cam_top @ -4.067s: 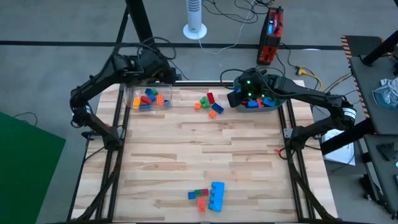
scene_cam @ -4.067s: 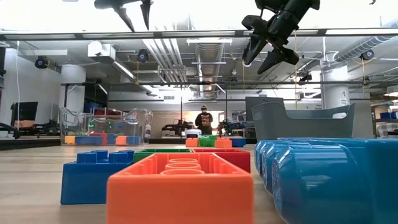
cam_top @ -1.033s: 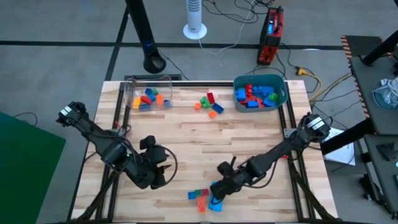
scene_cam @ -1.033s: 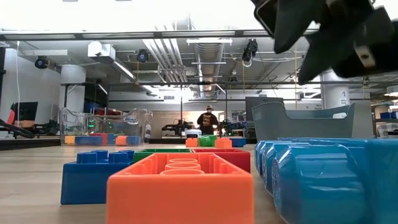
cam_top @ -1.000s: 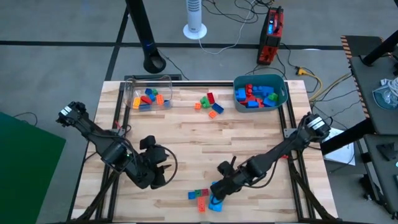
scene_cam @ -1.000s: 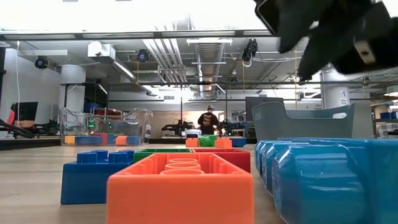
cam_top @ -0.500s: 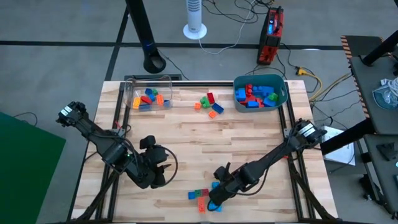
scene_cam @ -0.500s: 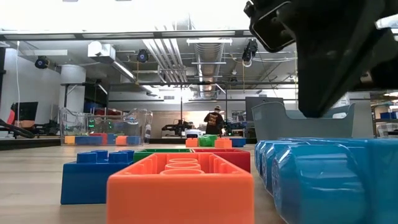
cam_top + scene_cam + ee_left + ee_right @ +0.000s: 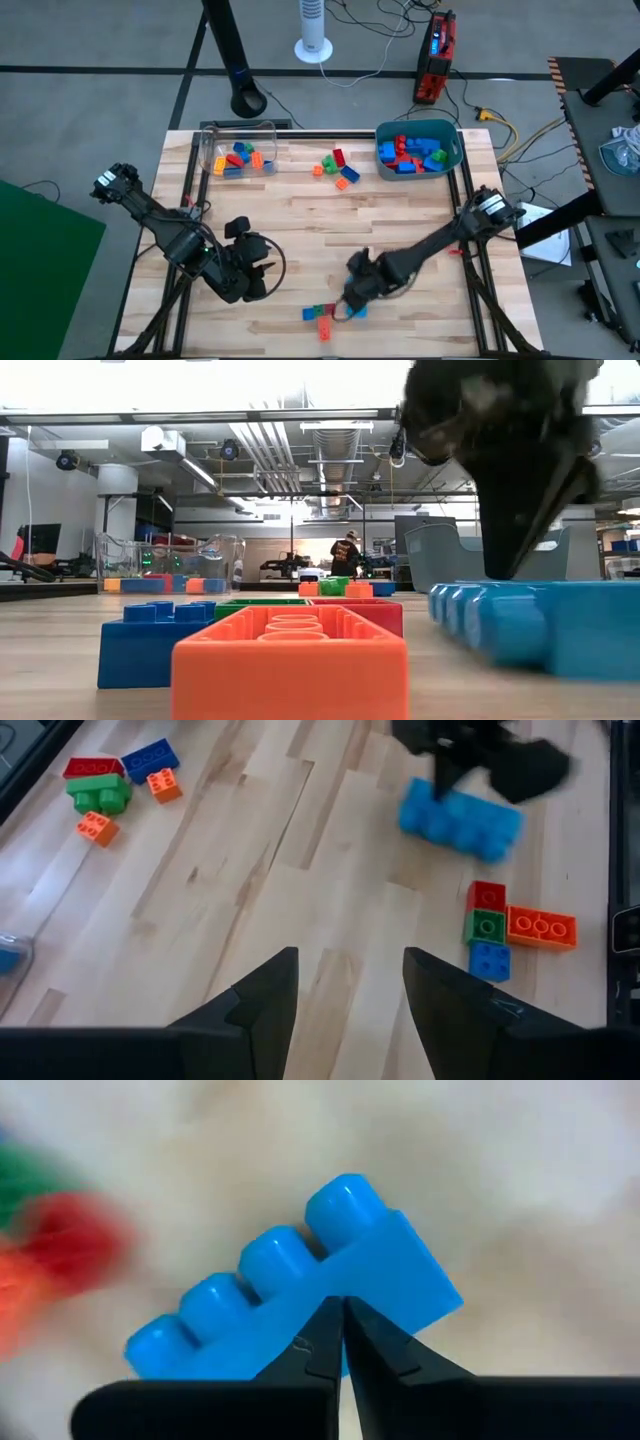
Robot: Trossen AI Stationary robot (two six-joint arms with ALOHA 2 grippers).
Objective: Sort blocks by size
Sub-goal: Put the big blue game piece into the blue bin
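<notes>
From above, you see the right tool (image 9: 352, 303) near the pale plank tabletop's (image 9: 300, 230) front edge, clamped on a big blue brick (image 9: 357, 310); the left tool (image 9: 262, 272) waits near the front-left, fingers apart. At table height, glossy studded bricks: orange (image 9: 290, 660), small blue (image 9: 150, 645). In the right wrist view, thin fingers pinch the rounded-stud brick. No readable writing anywhere.

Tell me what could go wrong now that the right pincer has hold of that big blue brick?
The right pincer pinches the big blue block only at one edge, so it might twist or slip out. The small red, green, orange and blue blocks lie close beside it and could get knocked.
</notes>
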